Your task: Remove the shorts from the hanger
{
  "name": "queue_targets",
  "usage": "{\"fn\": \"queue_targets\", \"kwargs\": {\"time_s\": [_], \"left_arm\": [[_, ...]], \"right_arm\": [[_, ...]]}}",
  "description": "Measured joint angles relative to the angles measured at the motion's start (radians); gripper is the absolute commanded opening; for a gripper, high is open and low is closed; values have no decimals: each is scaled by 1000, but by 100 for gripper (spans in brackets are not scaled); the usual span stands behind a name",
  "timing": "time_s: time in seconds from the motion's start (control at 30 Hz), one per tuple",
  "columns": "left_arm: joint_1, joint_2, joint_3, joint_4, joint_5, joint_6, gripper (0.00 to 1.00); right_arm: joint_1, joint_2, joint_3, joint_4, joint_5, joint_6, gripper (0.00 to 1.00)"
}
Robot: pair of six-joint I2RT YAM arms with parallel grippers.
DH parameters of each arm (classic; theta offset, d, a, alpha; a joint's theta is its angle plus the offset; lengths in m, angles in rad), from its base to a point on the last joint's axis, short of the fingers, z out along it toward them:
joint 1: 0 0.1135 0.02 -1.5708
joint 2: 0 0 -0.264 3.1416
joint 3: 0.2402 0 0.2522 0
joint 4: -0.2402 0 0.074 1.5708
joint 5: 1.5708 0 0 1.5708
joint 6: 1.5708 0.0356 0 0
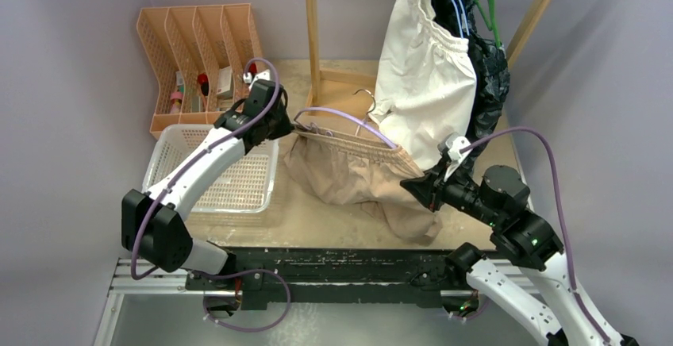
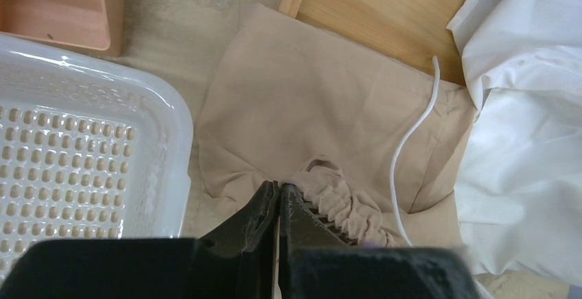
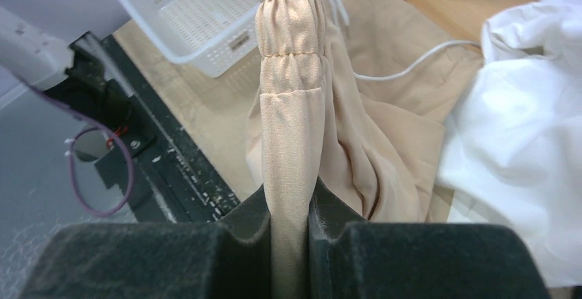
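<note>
The tan shorts are hanging stretched between the two arms, low over the table. Their waistband is pulling into a line and the legs are sagging onto the surface.

The right gripper is pinching the waistband's right end. In its wrist view the gathered elastic is running straight up out of the narrow gap between the fingers.

The left gripper is sitting at the waistband's other end, jaws pressed tight together. The puckered band is bunching right against the tip. It looks to be nipping the very edge of the fabric, though the wrist view is too close to be sure.

A white drawstring is lying across the tan cloth. Just left of the shorts, the basket is sitting on the table under the left arm.

Behind, at the rack, the white shorts are hanging with their lower edge meeting the tan cloth. The dark shorts are hanging right beside them, to the right.
</note>
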Motion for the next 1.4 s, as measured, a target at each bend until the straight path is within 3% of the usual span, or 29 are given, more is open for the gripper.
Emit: {"fn": "queue_targets", "kwargs": {"time_s": [0.2, 0.5, 0.77, 0.9, 1.1, 1.4], "left_arm": [[0, -30, -58, 41, 28, -8, 2], [8, -150, -204, 97, 131, -16, 58], [-14, -286, -274, 124, 165, -42, 68], [-109, -313, -279, 149, 147, -68, 77], [-198, -346, -280, 147, 72, -105, 79], [-316, -383, -406, 414, 26, -307, 80]], "right_arm": [[1, 35, -11, 6, 117, 24, 0], [6, 201, -13, 98, 225, 95, 0], [5, 307, -14, 212, 227, 167, 0], [4, 379, -14, 254, 204, 197, 0], [4, 429, -14, 255, 217, 221, 0], [3, 475, -85, 336, 174, 239, 0]]}}
